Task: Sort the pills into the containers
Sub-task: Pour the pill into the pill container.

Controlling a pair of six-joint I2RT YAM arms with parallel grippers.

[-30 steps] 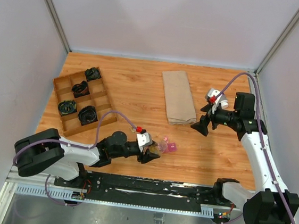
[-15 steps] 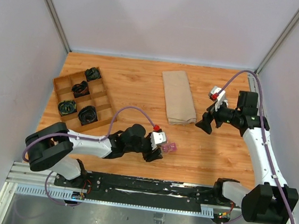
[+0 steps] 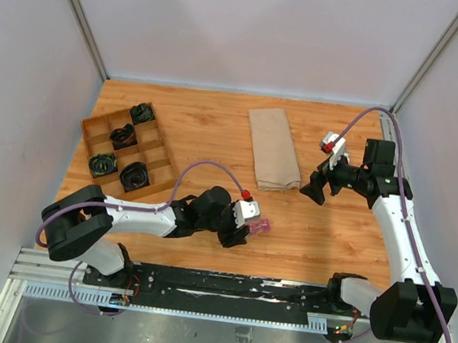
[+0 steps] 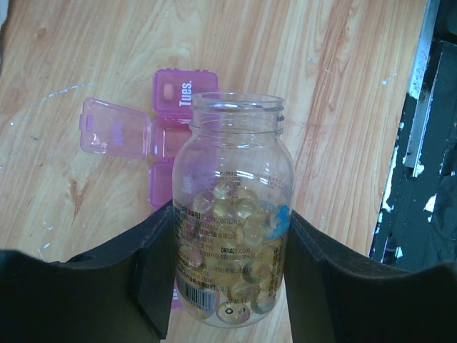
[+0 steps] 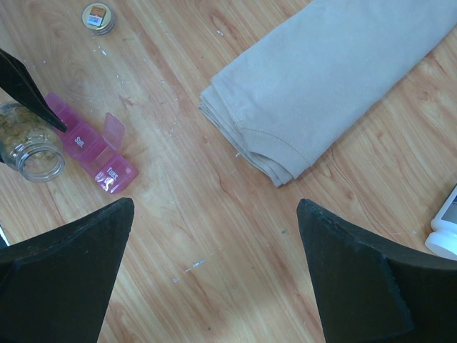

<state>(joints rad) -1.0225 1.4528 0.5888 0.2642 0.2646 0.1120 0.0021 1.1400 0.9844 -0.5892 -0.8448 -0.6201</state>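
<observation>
Pinching a bottle [image 4: 232,214] that partly hides the containers [image 4: 184,89], the left tool [image 4: 230,279] hovers; the right tool [image 5: 214,207] stands spread.

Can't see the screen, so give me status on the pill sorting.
Left gripper shut on uncapped pill bottle; right gripper open, empty. Pink containers by bottle mouth, one lid open. Nothing blocking.

Pink containers [image 5: 93,151] beside pill jar [image 5: 32,146], one lid up; folded cloth [image 5: 328,78] well apart; right pincer [image 5: 214,211] spread wide.

clear round bottle [image 4: 232,214] is positioned just left of magenta plastic container strip [image 4: 168,136] | folded beige cloth [image 3: 273,147] is laid behind | brown wooden divided tray [image 3: 114,115] is set far left
</observation>
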